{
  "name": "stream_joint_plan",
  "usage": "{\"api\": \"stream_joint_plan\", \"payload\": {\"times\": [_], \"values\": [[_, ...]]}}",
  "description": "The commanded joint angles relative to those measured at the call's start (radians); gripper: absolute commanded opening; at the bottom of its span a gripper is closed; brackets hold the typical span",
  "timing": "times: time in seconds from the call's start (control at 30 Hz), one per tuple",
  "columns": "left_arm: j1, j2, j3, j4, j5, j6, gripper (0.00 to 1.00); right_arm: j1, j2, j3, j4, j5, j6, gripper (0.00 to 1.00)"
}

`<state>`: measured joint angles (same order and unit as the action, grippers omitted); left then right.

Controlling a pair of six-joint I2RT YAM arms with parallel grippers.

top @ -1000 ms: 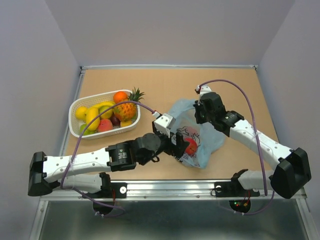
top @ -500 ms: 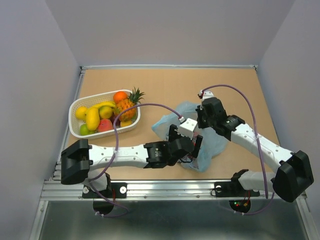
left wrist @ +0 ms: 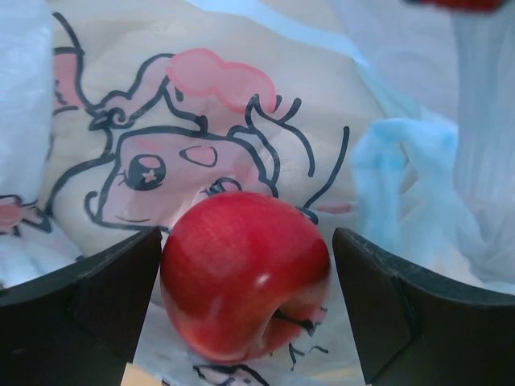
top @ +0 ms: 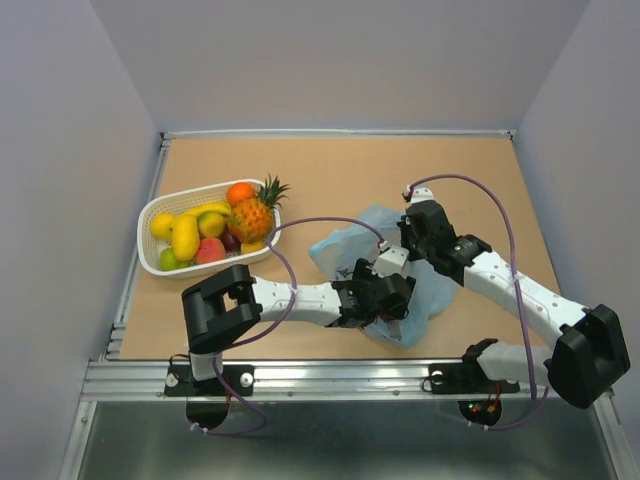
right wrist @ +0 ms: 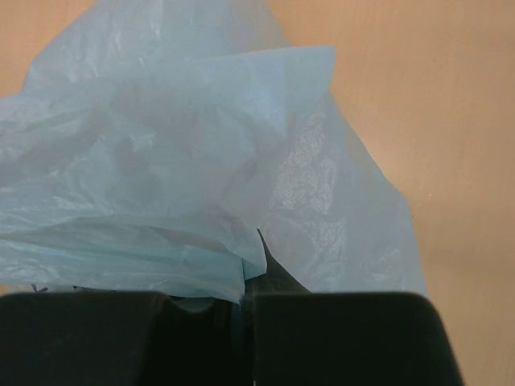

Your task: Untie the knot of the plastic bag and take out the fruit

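Note:
The light-blue plastic bag [top: 345, 245] lies open on the table right of centre; its knot is not visible. In the left wrist view a red apple [left wrist: 245, 277], one fruit, rests inside on the printed cartoon film [left wrist: 201, 96]. My left gripper [left wrist: 248, 304] is open around it: the left finger [left wrist: 113, 297] is at the apple's side, and a gap separates the right finger [left wrist: 386, 314] from it. From above, the left gripper [top: 385, 298] is inside the bag's mouth. My right gripper [top: 415, 240] is shut on a fold of the bag [right wrist: 201, 161], pinched between its jaws [right wrist: 245, 322].
A white slotted basket [top: 150, 250] stands at the left, filled with a pineapple [top: 255, 215], an orange [top: 240, 193], a mango [top: 185, 238] and other fruit. Purple cables loop over both arms. The table's walls close in at the back and sides.
My left arm has swung right and pushed its gripper deeper into the bag's mouth around the apple, jaws a touch wider. The right gripper kept its hold and drifted slightly right.

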<state>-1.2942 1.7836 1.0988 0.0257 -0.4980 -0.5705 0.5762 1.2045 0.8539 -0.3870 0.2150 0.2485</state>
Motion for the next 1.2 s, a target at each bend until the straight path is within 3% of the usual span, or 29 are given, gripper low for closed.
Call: {"api": "stream_joint_plan", "payload": {"times": [0.0, 0.2, 0.37, 0.47, 0.5, 0.6, 0.77, 1.03, 1.17], "values": [[-0.001, 0.031, 0.064, -0.045, 0.050, -0.043, 0.99, -0.003, -0.016, -0.016, 0.022, 0.014, 0.011, 0.04], [-0.001, 0.077, 0.044, -0.076, 0.064, -0.109, 0.98, -0.003, -0.010, -0.018, 0.022, 0.015, 0.012, 0.04], [-0.002, 0.073, 0.039, -0.090, 0.073, -0.120, 0.90, -0.003, -0.003, -0.018, 0.023, 0.017, 0.014, 0.04], [-0.001, 0.048, 0.021, -0.096, 0.069, -0.135, 0.70, -0.003, -0.010, -0.021, 0.022, 0.032, 0.017, 0.04], [-0.001, 0.039, 0.018, -0.101, 0.058, -0.138, 0.53, -0.001, -0.011, -0.021, 0.022, 0.037, 0.018, 0.04], [0.003, -0.012, 0.021, -0.130, 0.020, -0.143, 0.21, -0.001, -0.017, -0.019, 0.022, 0.049, 0.023, 0.04], [0.022, -0.127, 0.033, -0.152, -0.013, -0.114, 0.01, -0.003, -0.026, -0.021, 0.023, 0.064, 0.028, 0.04], [0.084, -0.312, 0.075, -0.170, -0.016, -0.037, 0.00, -0.004, -0.040, -0.027, 0.020, 0.103, 0.040, 0.04], [0.203, -0.449, 0.133, -0.226, -0.011, 0.004, 0.00, -0.003, -0.036, -0.032, 0.022, 0.118, 0.043, 0.04]]}}
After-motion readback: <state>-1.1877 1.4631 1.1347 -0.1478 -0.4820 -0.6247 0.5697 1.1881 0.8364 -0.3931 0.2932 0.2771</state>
